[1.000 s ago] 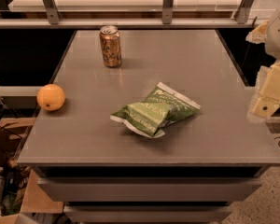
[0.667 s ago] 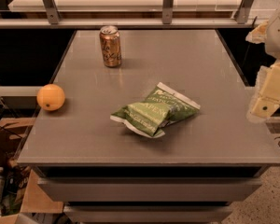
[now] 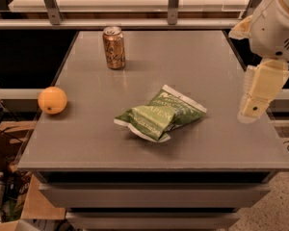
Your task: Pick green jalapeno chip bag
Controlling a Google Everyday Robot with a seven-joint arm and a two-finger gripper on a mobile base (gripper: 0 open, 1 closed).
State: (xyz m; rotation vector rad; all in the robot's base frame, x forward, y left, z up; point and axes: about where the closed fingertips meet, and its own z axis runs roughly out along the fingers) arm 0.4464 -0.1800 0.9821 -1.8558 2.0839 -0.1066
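Observation:
The green jalapeno chip bag (image 3: 160, 113) lies flat near the middle of the grey table (image 3: 192, 61), crinkled, with pale lettering and white sealed edges. My gripper (image 3: 253, 107) hangs from the white arm at the right edge of the table. It is cream-coloured, points down, and sits to the right of the bag at about the same depth, well apart from it. Nothing shows in the gripper.
A brown drink can (image 3: 114, 47) stands upright at the back left of the table. An orange (image 3: 52, 100) rests at the left edge. A rail and shelf run behind the table. Boxes and bottles sit on the floor at the lower left.
The arm and gripper have shifted a little to the left, over the table's right edge. The bag, can and orange have not moved.

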